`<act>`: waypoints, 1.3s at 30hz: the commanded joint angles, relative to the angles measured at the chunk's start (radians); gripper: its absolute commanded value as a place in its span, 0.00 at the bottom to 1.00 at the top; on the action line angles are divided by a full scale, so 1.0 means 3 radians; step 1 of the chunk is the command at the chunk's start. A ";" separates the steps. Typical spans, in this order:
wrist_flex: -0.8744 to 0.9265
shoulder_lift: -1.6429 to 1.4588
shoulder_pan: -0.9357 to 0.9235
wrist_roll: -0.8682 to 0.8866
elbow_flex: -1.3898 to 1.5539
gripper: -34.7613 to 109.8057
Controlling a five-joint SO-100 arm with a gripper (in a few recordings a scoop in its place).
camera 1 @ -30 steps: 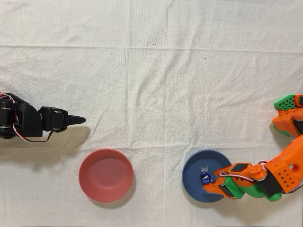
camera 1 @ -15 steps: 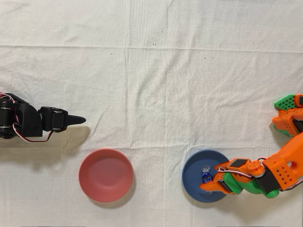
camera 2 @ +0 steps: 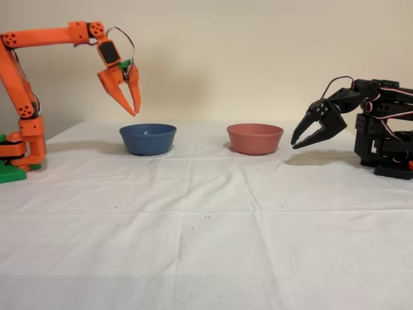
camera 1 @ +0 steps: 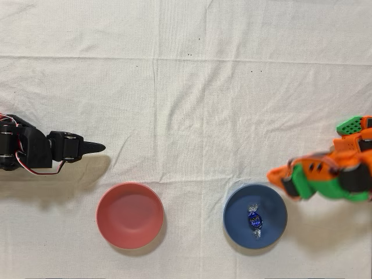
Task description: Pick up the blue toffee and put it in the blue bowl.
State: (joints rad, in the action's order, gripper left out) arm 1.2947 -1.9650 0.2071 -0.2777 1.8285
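**One blue toffee lies in the blue bowl, gripper lifted clear and empty**

In the overhead view the blue toffee [camera 1: 254, 218] rests inside the blue bowl [camera 1: 235, 216], near the bowl's middle, at the lower right of the frame. Its long axis runs almost straight up and down the picture, tilted slightly: one twisted silvery end points to the upper edge of the frame, the other to the lower edge and a little rightward, with the dark foil body between them.

The orange arm's gripper [camera 1: 278, 176] sits above and to the right of the bowl in this view, apart from both bowl and sweet, somewhat blurred. In the fixed view the gripper [camera 2: 131, 105] hangs high over the blue bowl [camera 2: 148, 139] at the upper left, fingers pointing down, parted by a narrow gap, with nothing between them.

A pinkish-red bowl [camera 1: 129, 215] stands well apart on the white cloth [camera 1: 186, 87]. The black arm [camera 1: 35, 152] stands idle at the left edge of the overhead view.
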 commanded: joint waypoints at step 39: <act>-0.0803 -0.4331 -0.1166 0.0261 0.3697 0.24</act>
State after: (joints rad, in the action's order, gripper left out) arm 1.0646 -3.2520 -0.1442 -0.1948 2.9192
